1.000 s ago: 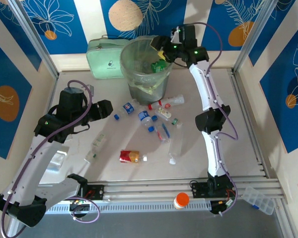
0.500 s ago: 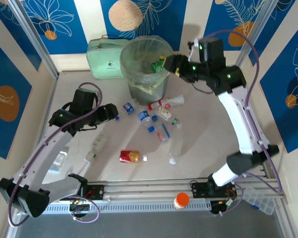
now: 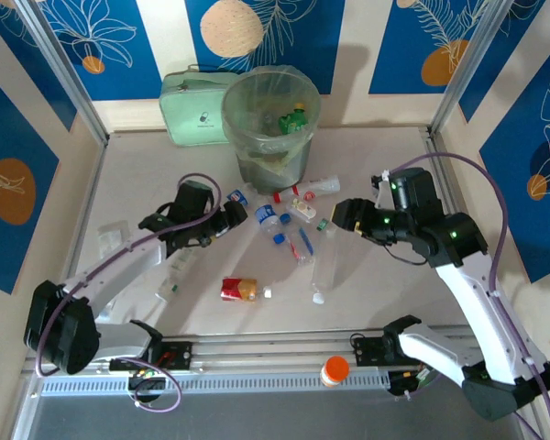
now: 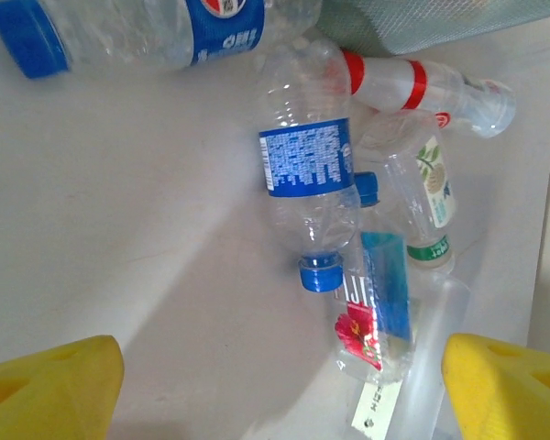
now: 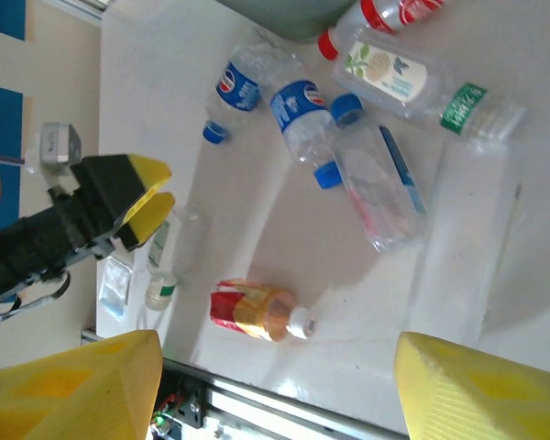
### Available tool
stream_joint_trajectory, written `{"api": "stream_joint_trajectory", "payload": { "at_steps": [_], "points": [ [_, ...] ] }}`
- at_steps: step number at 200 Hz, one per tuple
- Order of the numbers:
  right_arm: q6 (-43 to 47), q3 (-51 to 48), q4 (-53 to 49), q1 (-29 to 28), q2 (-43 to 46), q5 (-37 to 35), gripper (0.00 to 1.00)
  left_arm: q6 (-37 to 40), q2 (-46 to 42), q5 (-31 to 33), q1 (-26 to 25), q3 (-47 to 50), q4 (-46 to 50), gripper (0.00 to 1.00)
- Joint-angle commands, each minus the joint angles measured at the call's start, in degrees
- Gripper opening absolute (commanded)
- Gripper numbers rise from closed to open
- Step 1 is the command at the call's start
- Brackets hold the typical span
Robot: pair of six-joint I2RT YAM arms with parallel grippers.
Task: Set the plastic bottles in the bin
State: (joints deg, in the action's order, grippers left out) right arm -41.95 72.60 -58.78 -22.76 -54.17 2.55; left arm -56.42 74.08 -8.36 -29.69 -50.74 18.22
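The left pincer [image 3: 234, 218] and right pincer [image 3: 335, 215] are wide and empty, near the bottles [image 3: 267, 215] on the table [image 3: 385, 156].

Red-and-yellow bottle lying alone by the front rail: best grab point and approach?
Take the red-and-yellow bottle across its labelled middle, straight down from above. It lies flat, long axis left-right, white cap to the right, with bare table on both long sides.

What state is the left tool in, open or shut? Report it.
Open. The left tool has its yellow fingers spread wide apart in the wrist view, gripping nothing.
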Motion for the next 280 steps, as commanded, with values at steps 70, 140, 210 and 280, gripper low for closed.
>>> {"api": "stream_joint_trajectory", "payload": {
  "at_steps": [70,140,210,280],
  "points": [
    [3.1,-0.2,-5.3,2.9,3.2,1.6,0.68,-7.0,16.4,7.7,-7.3,-6.4,-13.9,0.97],
    [6.2,1.5,-7.3,9.1,4.3,5.1,0.69,-9.2,28.3,10.3,-7.3,-14.0,-12.6,0.95],
    [6.8,1.4,-6.8,9.1,4.0,5.1,0.69,-8.6,34.3,10.0,-7.2,-16.6,-11.3,0.88],
    [7.0,2.0,-6.9,8.9,3.1,4.3,0.69,-2.7,37.9,12.8,-6.7,-21.0,-4.9,0.73]
  ]
}}
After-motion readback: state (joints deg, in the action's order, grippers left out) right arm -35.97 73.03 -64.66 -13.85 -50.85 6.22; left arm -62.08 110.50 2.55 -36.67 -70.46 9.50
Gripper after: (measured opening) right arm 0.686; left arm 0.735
